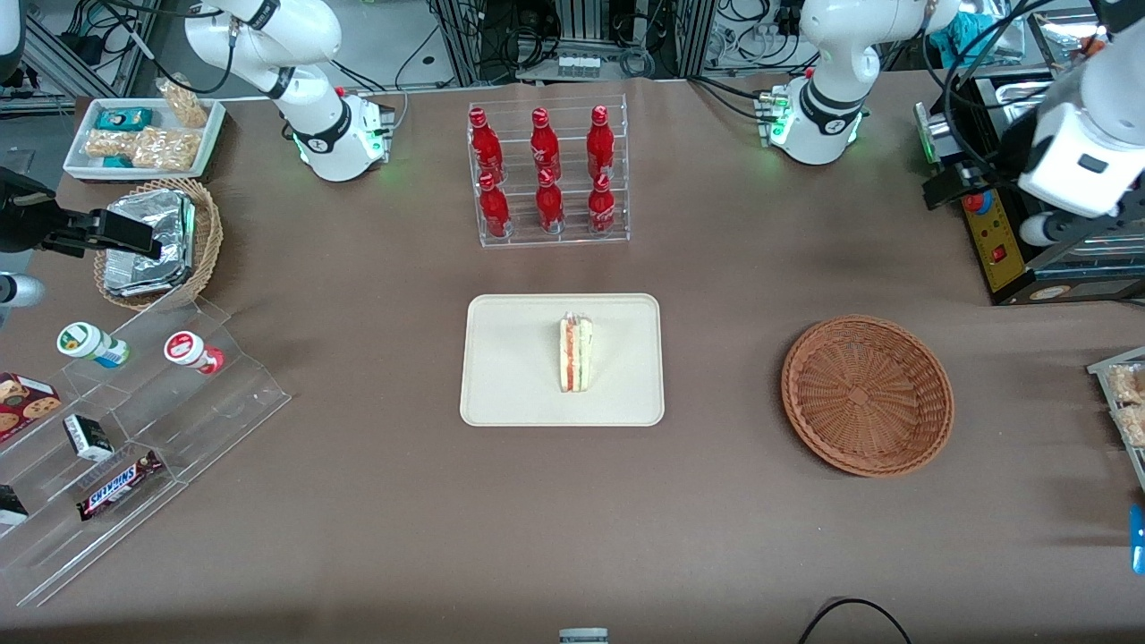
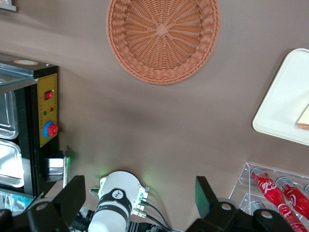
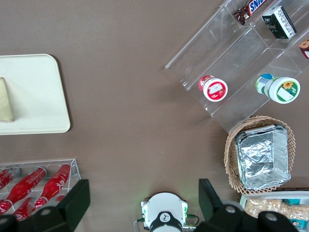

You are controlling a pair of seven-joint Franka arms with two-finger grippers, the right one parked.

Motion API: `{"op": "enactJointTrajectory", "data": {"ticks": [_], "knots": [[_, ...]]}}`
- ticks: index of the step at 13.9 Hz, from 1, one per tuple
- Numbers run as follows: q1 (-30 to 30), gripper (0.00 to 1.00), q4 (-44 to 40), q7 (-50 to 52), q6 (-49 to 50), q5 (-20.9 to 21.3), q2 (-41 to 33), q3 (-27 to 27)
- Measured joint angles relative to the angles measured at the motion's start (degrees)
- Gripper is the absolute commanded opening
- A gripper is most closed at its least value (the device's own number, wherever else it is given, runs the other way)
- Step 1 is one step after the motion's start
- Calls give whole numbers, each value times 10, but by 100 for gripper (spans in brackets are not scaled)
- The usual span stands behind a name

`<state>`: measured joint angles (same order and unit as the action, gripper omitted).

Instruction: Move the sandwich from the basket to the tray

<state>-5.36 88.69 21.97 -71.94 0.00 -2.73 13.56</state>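
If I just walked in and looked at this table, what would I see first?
Probably the sandwich, standing alone in the middle of the cream tray. Next, the six shiny red bottles in a clear rack, farther from the front camera than the tray, and the empty brown basket toward the working arm's end. The robot's claw hangs open high above the table, holding nothing.

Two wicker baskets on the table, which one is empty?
The wide, shallow reddish-brown basket is empty; the deeper tan basket holds foil packets. The sandwich is on the tray; the open gripper is raised.
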Motion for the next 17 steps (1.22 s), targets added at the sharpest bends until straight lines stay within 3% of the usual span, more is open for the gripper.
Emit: {"op": "enactJointTrajectory", "data": {"ticks": [3,17], "knots": [[23,100,4,1,-8,0,-4,-1],[23,100,-22,3,-35,-1,28,-10]]}}
